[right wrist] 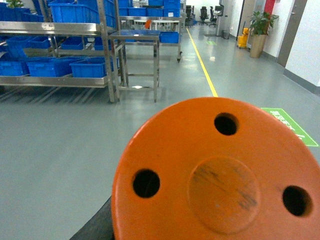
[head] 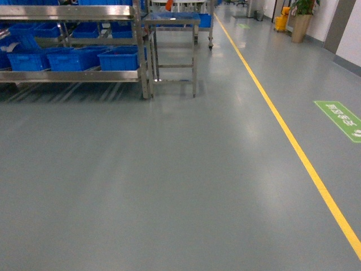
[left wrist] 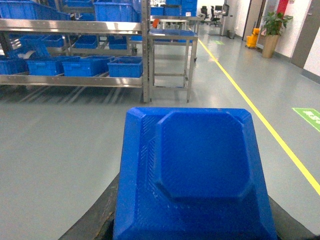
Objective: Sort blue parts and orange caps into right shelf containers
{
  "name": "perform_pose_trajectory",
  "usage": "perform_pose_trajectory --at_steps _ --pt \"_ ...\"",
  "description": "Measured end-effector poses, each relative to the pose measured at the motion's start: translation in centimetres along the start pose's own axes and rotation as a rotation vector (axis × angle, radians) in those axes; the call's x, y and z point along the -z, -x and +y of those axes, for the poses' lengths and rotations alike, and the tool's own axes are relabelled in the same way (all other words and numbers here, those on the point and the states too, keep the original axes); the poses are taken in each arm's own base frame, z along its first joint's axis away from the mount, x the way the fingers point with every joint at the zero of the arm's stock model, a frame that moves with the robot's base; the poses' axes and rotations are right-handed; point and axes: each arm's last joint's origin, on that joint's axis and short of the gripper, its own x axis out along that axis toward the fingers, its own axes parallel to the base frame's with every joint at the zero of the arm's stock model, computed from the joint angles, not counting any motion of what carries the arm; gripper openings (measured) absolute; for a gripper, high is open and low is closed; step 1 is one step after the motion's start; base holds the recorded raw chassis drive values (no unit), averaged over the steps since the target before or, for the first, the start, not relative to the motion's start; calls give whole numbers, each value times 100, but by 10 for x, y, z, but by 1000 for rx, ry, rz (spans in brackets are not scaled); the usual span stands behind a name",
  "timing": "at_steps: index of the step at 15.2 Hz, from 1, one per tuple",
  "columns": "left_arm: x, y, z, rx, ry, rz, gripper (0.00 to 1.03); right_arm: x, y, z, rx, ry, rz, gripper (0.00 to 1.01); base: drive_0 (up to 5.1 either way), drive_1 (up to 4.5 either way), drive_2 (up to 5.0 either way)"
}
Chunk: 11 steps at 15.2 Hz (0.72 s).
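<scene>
- Over on the left of the head view stood a stainless steel shelf rack (head: 73, 76), and its low shelf carried a row of bright-blue plastic crates with ribbed walls (head: 72, 58), sitting side by side.
- Just to the right of the rack was a small steel table on legs (head: 172, 45), with more blue bins behind it.
- Neither arm showed up in the head view, only grey glossy floor (head: 169, 186) with a yellow line (head: 293, 141) running away down the aisle and a green floor sticker (head: 340, 119) to its right.
- Left wrist camera was mostly filled by a blue moulded plastic part with bevelled corners (left wrist: 200, 170), right up against the lens. Gripper fingertips were hidden under it, so I couldn't tell how far apart they were, but they most likely gripped it.
- Right wrist camera had a round orange plastic cap with three holes (right wrist: 220, 175) filling the bottom. Same deal, fingertips out of sight, but most likely gripping it.
- Both wrist views looked toward the rack, well apart from it across open floor.
- A potted plant (right wrist: 260, 25) and a yellow mop bucket (right wrist: 243, 37) sat far down the aisle.
</scene>
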Motion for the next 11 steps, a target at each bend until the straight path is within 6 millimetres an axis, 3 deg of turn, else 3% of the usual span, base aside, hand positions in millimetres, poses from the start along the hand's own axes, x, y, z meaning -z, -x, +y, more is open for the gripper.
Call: perform_pose_trajectory --at_steps 11 --pt "0 0 0 -1 0 -2 43 0 0 0 0 0 -3 44 13 430 -404"
